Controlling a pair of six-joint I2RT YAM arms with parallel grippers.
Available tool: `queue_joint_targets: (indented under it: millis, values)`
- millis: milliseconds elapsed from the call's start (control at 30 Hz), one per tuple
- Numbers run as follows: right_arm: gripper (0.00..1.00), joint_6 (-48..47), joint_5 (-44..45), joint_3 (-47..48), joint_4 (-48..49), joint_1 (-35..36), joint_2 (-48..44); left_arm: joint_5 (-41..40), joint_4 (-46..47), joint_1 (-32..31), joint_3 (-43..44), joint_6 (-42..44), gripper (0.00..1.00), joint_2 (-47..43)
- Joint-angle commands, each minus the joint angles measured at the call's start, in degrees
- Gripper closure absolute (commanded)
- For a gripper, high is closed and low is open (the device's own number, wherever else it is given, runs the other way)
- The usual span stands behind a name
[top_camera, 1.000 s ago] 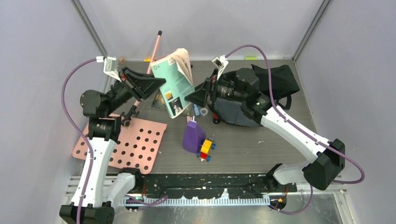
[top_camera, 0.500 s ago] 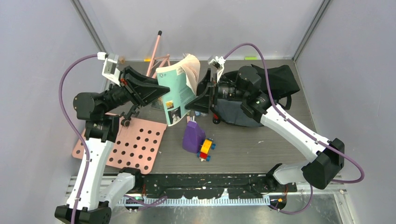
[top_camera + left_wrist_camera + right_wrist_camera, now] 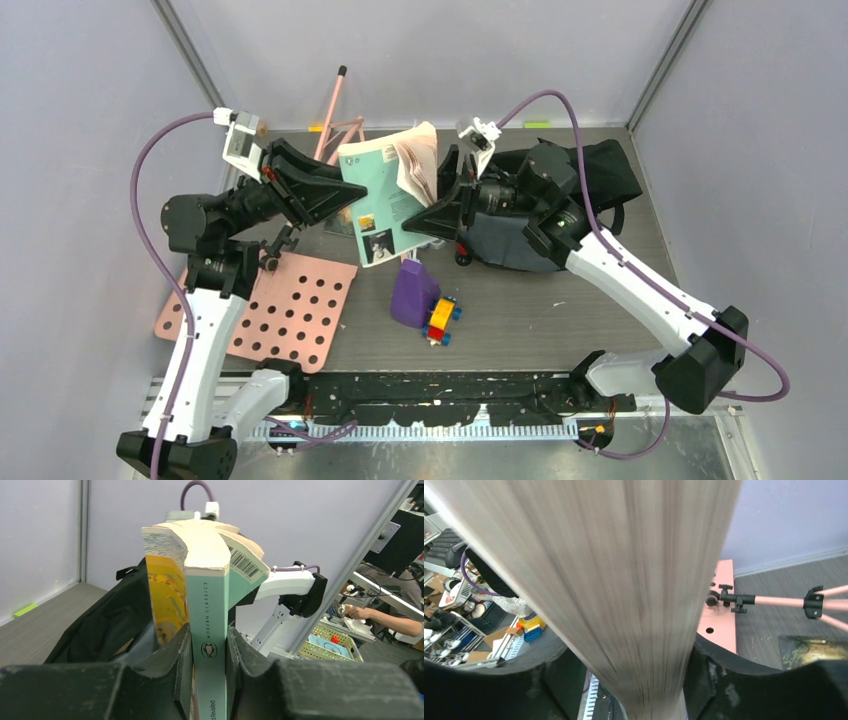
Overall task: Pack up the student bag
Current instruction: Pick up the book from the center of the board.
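Handing over the book: your left gripper is clenched on its spine, and the right gripper straddles the page edge; cannot tell whether it is gripping. Secure the right hold before you free the left. The student bag lies at 3 o'clock of the book.

left arm: base link upright, elbow bent, forearm reaching right toward centre | left gripper: fingers clamped on the spine of a paperback, held aloft | right arm: stretched up and left, wrist facing the left gripper | right gripper: fingers flank the paperback's page edge; grip unclear
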Motion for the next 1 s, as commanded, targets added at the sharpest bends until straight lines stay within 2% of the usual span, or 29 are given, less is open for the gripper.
queue_joint_targets:
  millis: [0, 100, 133, 167, 200, 267, 300, 367, 400, 500, 567, 667, 800, 967]
  values:
    - [0.43, 1.0, 0.1, 0.1, 6.5, 0.3, -4.5, -2.4, 5.8, -0.5, 0.2, -0.3, 1.00, 0.5]
    - [0.55, 1.3, 0.0, -0.3, 6.6, 0.3, -5.8, -3.1, 5.5, -0.5, -0.2, 0.7, 1.00, 1.5]
    - [0.66, 1.4, 0.1, -0.6, 6.9, 0.3, -6.1, -3.2, 5.5, -0.5, -0.4, 1.0, 1.00, 1.8]
    - [0.72, 1.5, 0.7, -0.7, 7.0, 0.3, -6.6, -3.2, 5.4, -0.5, -0.7, 1.3, 1.00, 2.0]
    - [0.84, 1.5, 2.0, -1.1, 6.9, 0.3, -6.8, -3.3, 5.1, -0.5, -1.0, 1.8, 1.00, 2.2]
    - [0.97, 0.8, 5.0, -2.1, 6.4, 0.3, -7.9, -4.1, 2.1, -0.5, -1.5, 5.8, 1.00, 2.1]
    - [0.99, -0.4, 6.4, -2.5, 5.8, 0.3, -8.8, -4.7, -0.7, -0.5, -1.7, 8.5, 1.00, 2.0]
    - [0.99, -4.2, 12.0, -3.0, 1.4, 0.3, -10.5, -7.1, -8.7, -0.5, -1.8, 15.7, 0.99, 1.4]
    - [1.00, -5.8, 16.2, -3.1, -2.8, 0.3, -11.6, -8.5, -13.1, -0.5, -1.7, 19.1, 0.91, 1.2]
    - [1.00, -14.3, 23.9, -2.8, -12.5, 0.3, -14.5, -11.6, -23.1, -0.9, -1.6, 28.8, 0.44, 1.7]
    - [1.00, -18.8, 29.3, -2.8, -20.5, 0.3, -17.2, -15.1, -28.4, -2.3, -2.2, 34.1, 0.28, 2.1]
    - [1.00, -24.0, 35.6, -4.0, -30.3, 0.3, -22.9, -21.9, -31.7, -7.5, -4.4, 39.6, 0.22, 2.7]
    - [1.00, -30.8, 41.7, -5.1, -40.0, 0.3, -28.8, -29.8, -29.8, -17.5, -6.7, 44.5, 0.22, 5.3]
    - [1.00, -38.7, 55.7, -4.7, -53.2, 0.3, -32.3, -32.4, -26.0, -27.3, -6.3, 53.2, 0.24, 13.3]
